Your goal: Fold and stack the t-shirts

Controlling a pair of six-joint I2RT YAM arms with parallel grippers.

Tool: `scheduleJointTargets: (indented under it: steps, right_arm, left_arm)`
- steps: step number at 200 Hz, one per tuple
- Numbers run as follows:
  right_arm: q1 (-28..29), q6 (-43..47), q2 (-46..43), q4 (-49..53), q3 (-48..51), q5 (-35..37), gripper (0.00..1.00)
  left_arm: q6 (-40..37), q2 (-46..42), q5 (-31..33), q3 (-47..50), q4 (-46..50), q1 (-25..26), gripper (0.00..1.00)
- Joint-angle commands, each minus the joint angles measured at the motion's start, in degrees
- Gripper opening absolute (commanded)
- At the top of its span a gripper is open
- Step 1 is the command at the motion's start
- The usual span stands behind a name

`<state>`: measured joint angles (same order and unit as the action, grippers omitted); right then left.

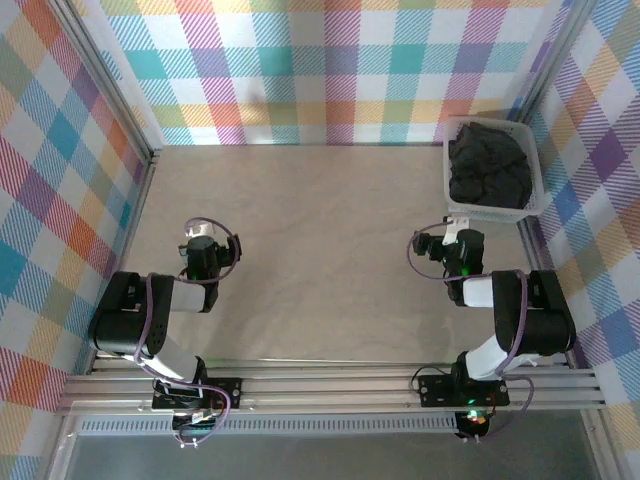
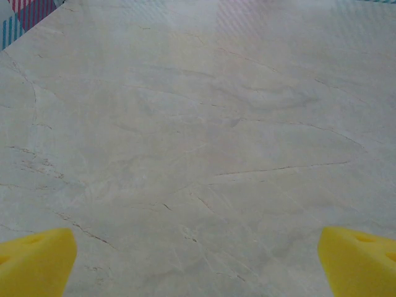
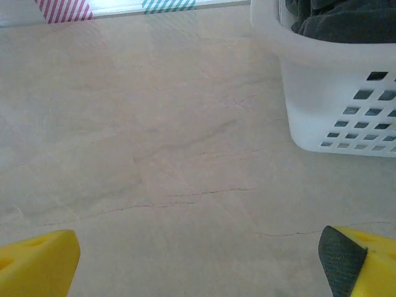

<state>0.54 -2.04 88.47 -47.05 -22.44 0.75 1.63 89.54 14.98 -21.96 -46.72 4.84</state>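
Note:
Dark charcoal t-shirts (image 1: 488, 165) lie crumpled in a heap inside the white lattice basket (image 1: 533, 202) at the back right; their top edge also shows in the right wrist view as dark cloth (image 3: 346, 21) above the basket rim (image 3: 322, 52). My right gripper (image 1: 452, 238) sits just in front of the basket, open, with nothing between its yellow fingertips (image 3: 37, 263). My left gripper (image 1: 203, 238) rests over bare table on the left, far from the shirts, also open, its yellow fingertips (image 2: 34, 263) wide apart over the marble surface.
The pale marble table (image 1: 320, 240) stretches between both arms. Checked cloth walls (image 1: 330, 70) with metal frame posts close off the back and sides. An aluminium rail (image 1: 330, 385) carries both arm bases at the near edge.

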Motion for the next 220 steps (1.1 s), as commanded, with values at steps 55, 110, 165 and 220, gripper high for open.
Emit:
scheduleJointTargets:
  steps: [55,110,165,220]
  right_arm:
    - [-0.4,1.1,-0.5,-0.9,-0.9,-1.4,1.0]
    - [-0.4,1.1,-0.5,-0.9,-0.9,-1.4,1.0]
    - [0.1,1.3,-2.7,-2.6,0.5,-0.1,1.0]
    - [11.6,-15.3,-24.9,53.4,-32.2,10.2,1.0]
  left_arm:
    - [-0.9,-0.1,-0.6,-0.8,-1.8,0.1,1.0]
    - [-0.9,-0.1,-0.7,-0.8,-1.8,0.1,1.0]
    - [-1.3,-2.4,-1.0,-1.0,0.2,0.2,1.0]
    - [8.8,-25.7,7.3,-20.8,36.2,8.0,1.0]
